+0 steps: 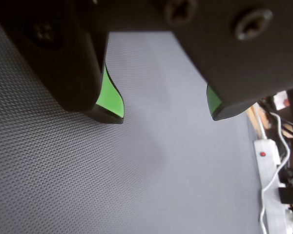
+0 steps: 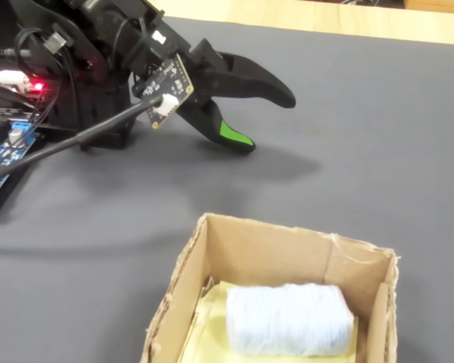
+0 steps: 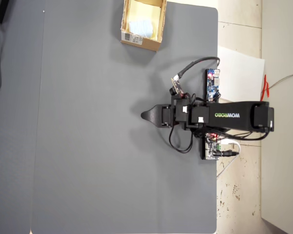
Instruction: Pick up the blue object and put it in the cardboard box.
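Fixed view, box: the cardboard box [image 2: 212, 261] sits at the near edge of the picture on the dark grey desk [image 2: 378, 136]. The blue object [image 2: 287, 319], a pale, soft-looking block, lies flat on the yellowish floor inside it, close to the right wall.

Fixed view, claw: the claw [image 2: 268, 119] hangs low over the desk on the far left, well apart from the box. Its two black fingers are spread, green lining showing on the lower one, and nothing is between them.

Wrist view: both fingertips, with green pads [image 1: 110, 97], frame only bare grey mat. The gap is wide and empty. A white power strip [image 1: 271, 168] lies at the right edge.

Overhead view: the arm [image 3: 224, 116] reaches left from the desk's right edge. The box is at the far top edge, barcode label facing the arm, the pale block visible inside.

Stage, as a judgement: the block appears delivered, so the placing looks done.

Doing it well, as a judgement: keep the claw open and clear of the box walls, and draw the arm home without nudging the cardboard.
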Controlling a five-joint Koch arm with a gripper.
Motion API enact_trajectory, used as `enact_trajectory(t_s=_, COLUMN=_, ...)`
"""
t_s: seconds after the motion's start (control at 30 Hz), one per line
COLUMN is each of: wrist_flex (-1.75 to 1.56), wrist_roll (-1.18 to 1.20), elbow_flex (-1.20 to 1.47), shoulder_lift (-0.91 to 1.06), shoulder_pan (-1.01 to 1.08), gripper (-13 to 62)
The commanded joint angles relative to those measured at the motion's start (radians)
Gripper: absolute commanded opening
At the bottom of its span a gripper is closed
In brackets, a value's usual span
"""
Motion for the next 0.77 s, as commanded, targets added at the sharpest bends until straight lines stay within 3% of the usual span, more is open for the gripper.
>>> enact_trajectory(t_s=0.0, wrist_flex=0.043, wrist_roll=0.034, elbow_flex=0.040, shoulder_lift=0.086, shoulder_pan=0.000, gripper=33.8)
enact_trajectory(t_s=0.13, wrist_flex=0.186, wrist_roll=0.031, elbow_flex=0.040, shoulder_lift=0.086, shoulder_pan=0.005, gripper=33.8)
enact_trajectory(t_s=0.73, wrist_flex=0.184, wrist_roll=0.028, elbow_flex=0.040, shoulder_lift=0.086, shoulder_pan=0.006, gripper=33.8)
